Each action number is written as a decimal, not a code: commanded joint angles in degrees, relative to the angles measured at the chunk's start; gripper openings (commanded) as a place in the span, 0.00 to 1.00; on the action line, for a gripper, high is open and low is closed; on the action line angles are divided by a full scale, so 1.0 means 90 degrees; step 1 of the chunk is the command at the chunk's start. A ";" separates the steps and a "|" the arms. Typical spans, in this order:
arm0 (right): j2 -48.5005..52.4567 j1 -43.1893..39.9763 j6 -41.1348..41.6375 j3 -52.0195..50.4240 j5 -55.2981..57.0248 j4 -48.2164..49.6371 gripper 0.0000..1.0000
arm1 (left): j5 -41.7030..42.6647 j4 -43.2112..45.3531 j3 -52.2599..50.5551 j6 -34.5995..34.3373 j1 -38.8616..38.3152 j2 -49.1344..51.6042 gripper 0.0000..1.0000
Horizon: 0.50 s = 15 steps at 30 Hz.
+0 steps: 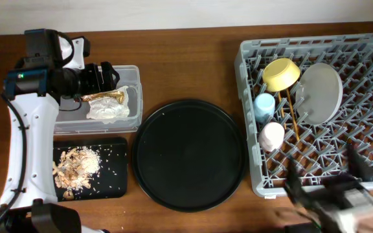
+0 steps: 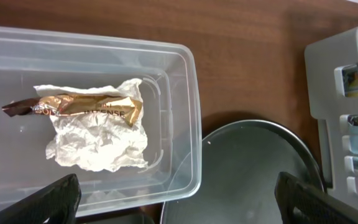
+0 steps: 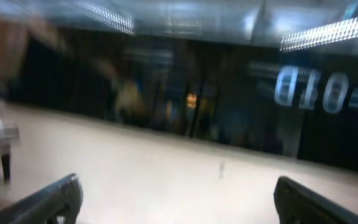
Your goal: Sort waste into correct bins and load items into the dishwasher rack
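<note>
Nearest on the tabletop (image 1: 186,65), the shallow black tray (image 1: 112,184) holds the food scraps (image 1: 76,167). The right hand (image 3: 176,186), blurred at the near edge of the dishwasher rack (image 1: 251,168), has its fingers spread with nothing between them. The round black tray (image 1: 190,155) lies between the two. Farther back, the clear tub (image 1: 135,97) holds the napkin (image 1: 109,110) with the wrapper (image 1: 102,97) lying on it. The left hand (image 2: 178,186) hangs above it, released. In the rack's left part stand the pink cup (image 1: 271,135), then the blue cup (image 1: 264,105), the chopsticks (image 1: 291,113), the yellow bowl (image 1: 281,74) and the plate (image 1: 320,92), which leans among the pegs.

Wrapper (image 2: 89,107) on napkin (image 2: 98,146) in tub (image 2: 180,93); chopsticks (image 1: 294,116) seemingly racked
</note>
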 commanded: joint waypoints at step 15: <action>-0.0068 -0.0041 0.0053 -0.2642 0.0600 -0.1107 0.99 | -0.0002 0.0000 0.0012 0.0051 0.0000 -0.0027 0.99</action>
